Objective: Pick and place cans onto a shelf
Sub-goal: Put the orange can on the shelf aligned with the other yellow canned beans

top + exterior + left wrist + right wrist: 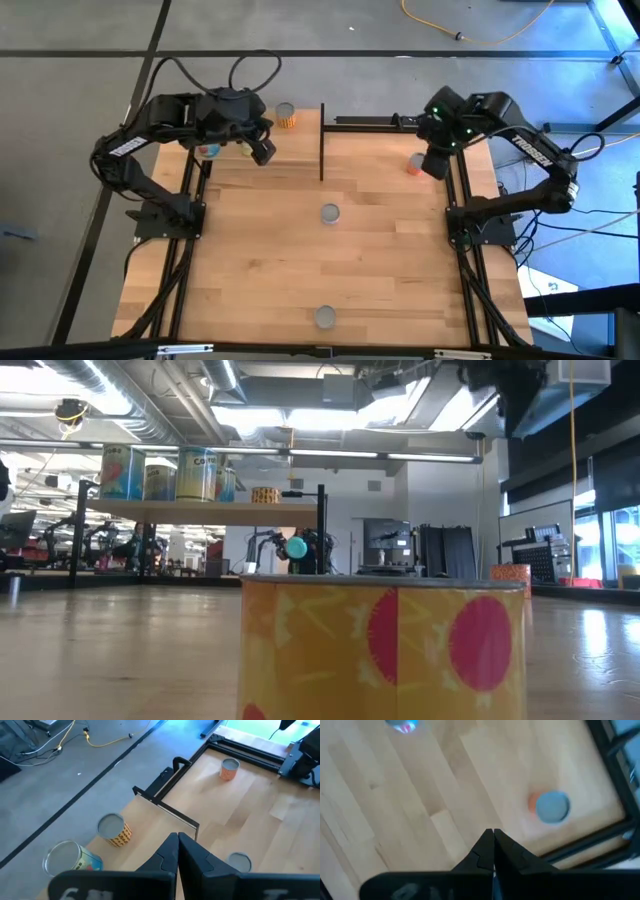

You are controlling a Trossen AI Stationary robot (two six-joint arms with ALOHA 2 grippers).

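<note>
Orange can (547, 807) sits just beside the shut right claw (493, 851).

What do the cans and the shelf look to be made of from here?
The small cylindrical cans, such as the orange-labelled one, look like metal tins: dull silver-grey round tops, with printed, probably paper, labels around them. The raised shelf looks like a light, matte wooden board on thin black uprights, likely painted metal, though that is less sure.
</note>
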